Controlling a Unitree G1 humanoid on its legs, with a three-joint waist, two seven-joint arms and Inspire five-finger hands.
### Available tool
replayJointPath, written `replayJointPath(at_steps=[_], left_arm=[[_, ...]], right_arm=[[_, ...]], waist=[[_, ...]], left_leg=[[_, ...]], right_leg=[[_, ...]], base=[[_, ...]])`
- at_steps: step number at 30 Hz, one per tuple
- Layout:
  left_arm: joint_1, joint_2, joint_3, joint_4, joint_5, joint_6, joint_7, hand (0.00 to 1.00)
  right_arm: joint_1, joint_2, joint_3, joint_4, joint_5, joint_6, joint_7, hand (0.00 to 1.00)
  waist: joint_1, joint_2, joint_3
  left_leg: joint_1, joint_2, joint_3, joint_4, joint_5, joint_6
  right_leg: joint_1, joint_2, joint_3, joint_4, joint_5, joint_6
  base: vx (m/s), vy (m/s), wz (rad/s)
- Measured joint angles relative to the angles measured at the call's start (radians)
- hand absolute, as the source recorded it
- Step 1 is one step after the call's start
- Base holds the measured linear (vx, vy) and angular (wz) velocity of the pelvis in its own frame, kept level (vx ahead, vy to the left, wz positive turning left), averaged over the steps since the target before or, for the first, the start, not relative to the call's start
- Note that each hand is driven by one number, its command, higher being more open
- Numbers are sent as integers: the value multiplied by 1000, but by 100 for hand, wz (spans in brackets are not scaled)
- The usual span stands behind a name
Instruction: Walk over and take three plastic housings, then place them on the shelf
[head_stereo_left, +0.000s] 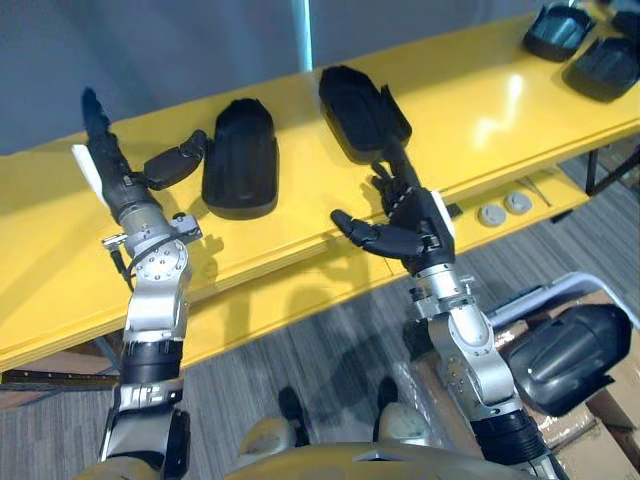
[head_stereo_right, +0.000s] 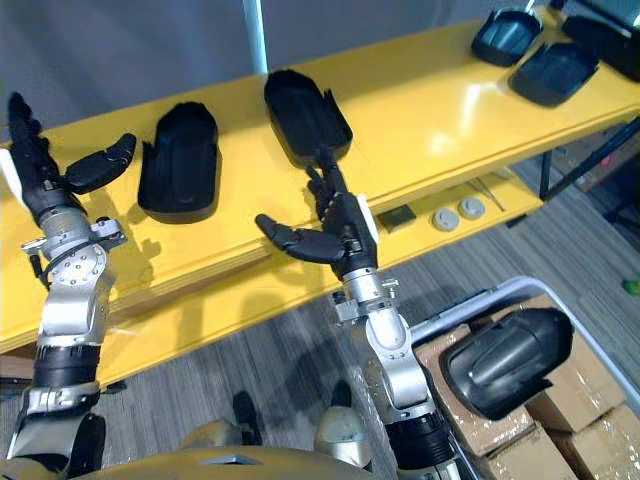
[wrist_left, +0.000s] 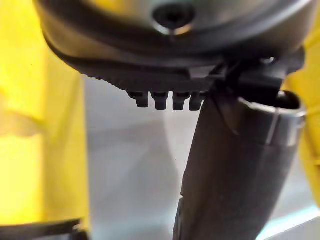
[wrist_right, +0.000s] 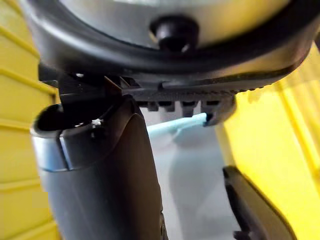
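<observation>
Plastic housings lie in several places, so the task seems to be only partly done. Two black ones rest on the yellow shelf (head_stereo_left: 500, 110) in front of the robot: the left housing (head_stereo_left: 240, 160) and the right housing (head_stereo_left: 360, 108), near each other but apart. A third housing (head_stereo_left: 565, 355) sits in the white crate (head_stereo_right: 480, 293) on cardboard boxes (head_stereo_right: 570, 420) at the robot's lower right, and I judge this one is not yet taken. Two further housings (head_stereo_left: 558, 30) lie close together at the far right end of the shelf. The left hand (head_stereo_left: 122, 182) holds nothing; its fingers stand straight and its thumb is spread toward the left housing, just beside it. The right hand (head_stereo_left: 415, 215) also holds nothing, with the thumb spread to the side and the fingers stretched to the near end of the right housing; whether they touch it I cannot tell. The left housing has its long axis almost straight away from the robot, across the shelf. The right housing lies hollow side up, with its long axis slanted from near right to far left.
</observation>
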Motion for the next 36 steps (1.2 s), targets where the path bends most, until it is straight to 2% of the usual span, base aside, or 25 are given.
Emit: replayJointPath(at_steps=[2,5,7,9,11,16,18,21,24,28,33,36], left_arm=[[47,-1,1,-85,56,0,-15,100],[102,-22,10,-121,72,-3,-42,100],[158,-80,24,-145,71,-15,-89,100],[201,-103,20,-176,71,-19,-119,100],[253,-117,-1,-195,46,-22,-155,100],[332,-121,-11,-234,-64,-88,-265,100],[359,-122,-10,-258,-107,-132,-313,100],[381,-122,-7,-274,-139,-180,-357,100],[401,-122,-6,-273,-179,-198,-391,100],[434,-122,-6,-273,-206,-207,-430,100],[434,-121,-9,-270,-256,-212,-427,100],[435,-118,-9,-269,-270,-218,-422,100]], right_arm=[[-12,-21,-33,2,0,8,-1,100],[-84,-60,-66,39,1,29,-9,100],[-180,-64,-101,126,4,56,-22,100],[-231,-65,-123,188,7,73,-29,100],[-278,-79,-147,280,7,99,-36,100],[-398,-126,-162,447,20,133,-35,100],[-458,-155,-172,518,48,152,-28,100],[-541,-202,-174,646,69,152,3,100],[-596,-234,-174,733,99,152,48,100],[-701,-298,-160,860,121,152,120,100],[-802,-363,-120,947,119,152,155,100],[-854,-390,-96,998,120,153,185,100]], waist=[[20,1,-8],[30,10,-28],[45,13,-50],[54,10,-50],[79,7,-51],[116,6,-51],[134,3,-50],[156,3,-50],[172,1,-48],[194,-9,-26],[210,-11,7],[214,-10,49]], left_leg=[[18,-1,-4,0,-2,-2],[29,-1,-27,-13,5,-3],[31,-1,-43,-60,37,-12],[23,-1,-57,-66,48,-13],[24,-1,-70,-67,54,-15],[2,-1,-119,-63,74,-9],[2,-1,-138,-63,76,-9],[-4,-6,-158,-64,79,-6],[-11,-8,-169,-64,84,-5],[-25,-15,-189,-63,89,-10],[-54,-20,-197,-63,96,-9],[-58,-26,-211,-63,102,-3]], right_leg=[[27,0,-6,-10,0,0],[48,-1,-29,-16,-1,0],[45,3,-53,-29,-2,0],[46,6,-66,-33,-1,0],[56,8,-81,-34,-2,0],[64,11,-131,-37,5,3],[78,10,-147,-41,7,4],[87,6,-167,-45,7,4],[87,5,-180,-45,7,4],[82,2,-199,-41,7,5],[55,-9,-206,-30,5,3],[58,-14,-220,-29,9,8]], base=[[-16,9,10],[-53,4,21],[-70,-4,21],[-56,-4,23],[-47,-1,24],[-5,-9,29],[17,-6,22],[1,6,20],[-5,11,16],[-14,15,14],[-20,26,7],[5,29,15]])
